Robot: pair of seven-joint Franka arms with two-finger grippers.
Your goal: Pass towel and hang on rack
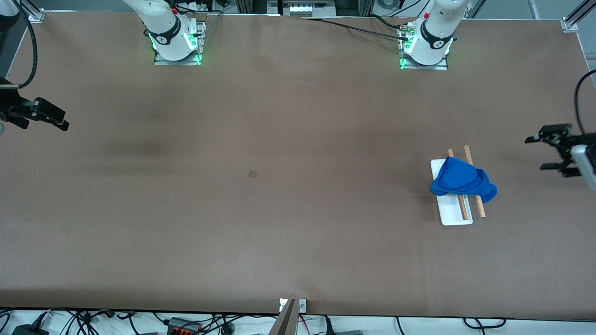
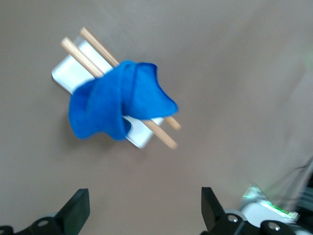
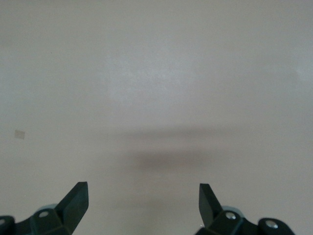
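The blue towel [image 1: 461, 184] lies bunched and draped over both wooden rods [image 1: 479, 207] of the rack, covering their middle. The rack's white base [image 1: 454, 215] stands on the table toward the left arm's end. My left gripper [image 1: 535, 152] is open and empty, up in the air at that end of the table, apart from the rack. In the left wrist view the towel [image 2: 117, 103] hangs across the rods [image 2: 164, 134] over the base [image 2: 71, 73], well clear of my open left gripper [image 2: 145, 205]. My right gripper [image 1: 46, 124] is open and empty at the right arm's end, over bare table [image 3: 143, 200].
A small square mark [image 1: 252, 173] sits on the brown table near its middle and also shows in the right wrist view [image 3: 19, 133]. The two arm bases [image 1: 177, 42] stand along the edge farthest from the front camera. Cables [image 1: 186, 325] hang below the nearest edge.
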